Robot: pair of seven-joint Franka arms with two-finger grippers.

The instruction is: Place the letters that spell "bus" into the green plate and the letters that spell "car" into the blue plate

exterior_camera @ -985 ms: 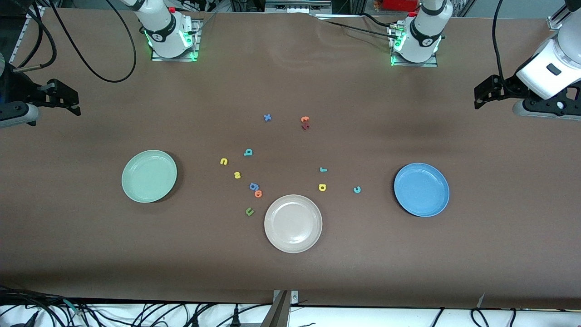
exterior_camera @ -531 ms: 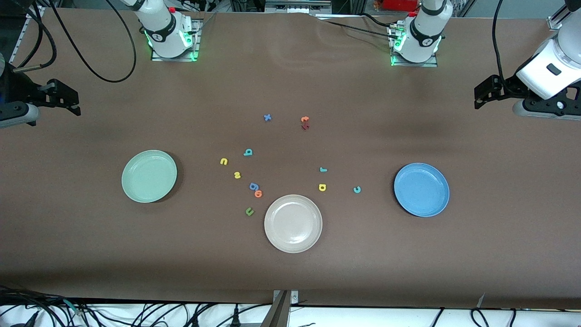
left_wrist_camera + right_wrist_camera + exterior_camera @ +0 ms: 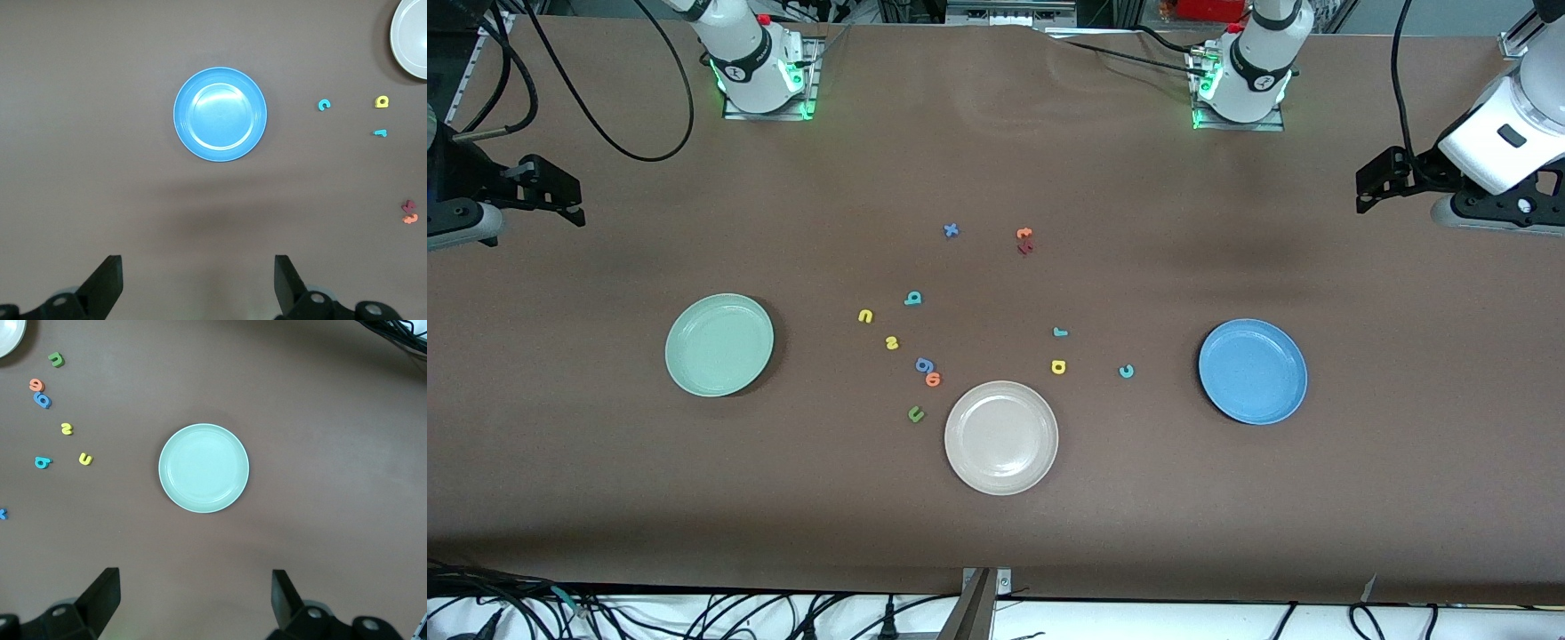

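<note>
Both arms wait high over the counter's ends. The left gripper [image 3: 197, 283] hangs over bare counter near the blue plate [image 3: 1253, 372], jaws wide open and empty. The right gripper [image 3: 193, 600] hangs likewise near the green plate [image 3: 719, 345]. Between the plates lie the teal b [image 3: 912, 299], yellow u [image 3: 865, 316], yellow s [image 3: 891, 343], teal r [image 3: 1059, 332], yellow a [image 3: 1058, 366] and teal c [image 3: 1127, 372].

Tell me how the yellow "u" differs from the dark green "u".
The yellow "u" is bright yellow; the dark green "u" is olive-dark. The yellow one lies toward the green plate, farther from the front camera; the green one sits beside the beige plate. Both are tiny letters lying flat on the table.
</note>
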